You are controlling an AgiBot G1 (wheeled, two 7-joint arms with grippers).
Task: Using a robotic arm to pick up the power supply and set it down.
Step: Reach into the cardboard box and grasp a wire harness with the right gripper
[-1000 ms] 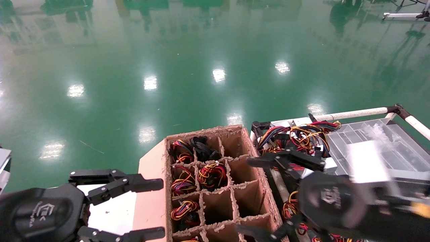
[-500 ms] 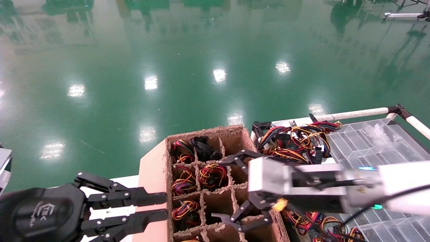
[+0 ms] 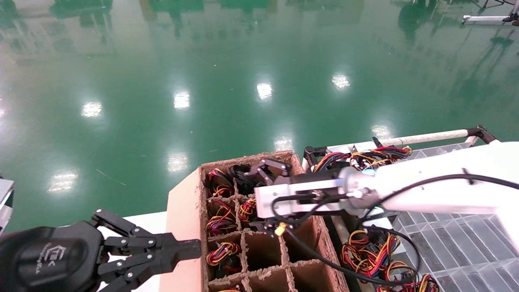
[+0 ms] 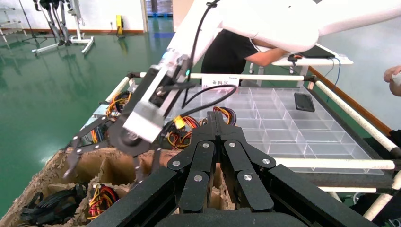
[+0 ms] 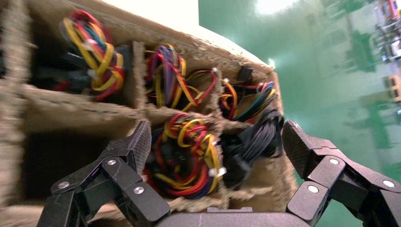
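A cardboard box (image 3: 245,158) with divided cells holds power supplies; only their red, yellow and black wire bundles (image 3: 221,222) show, the metal cases are hidden. The robotic arm (image 3: 429,184), my right one, reaches from the right over the box. My right gripper (image 3: 252,194) hangs open over the back cells. In the right wrist view the gripper (image 5: 217,146) straddles a coloured bundle (image 5: 189,161) and a black cable bundle (image 5: 257,139) without touching them. My left gripper (image 3: 194,245) is shut and empty beside the box's left wall. In the left wrist view it (image 4: 213,116) points at the box.
A clear divided plastic tray (image 3: 466,243) lies on a rack with white pipe rails (image 3: 425,138) right of the box. Loose coloured wire bundles (image 3: 365,160) lie between box and tray. A person (image 4: 236,52) stands behind the rack. Green floor lies beyond.
My right arm swung left from over the rack to over the box's back cells, gripper staying open. My left gripper went from open to shut.
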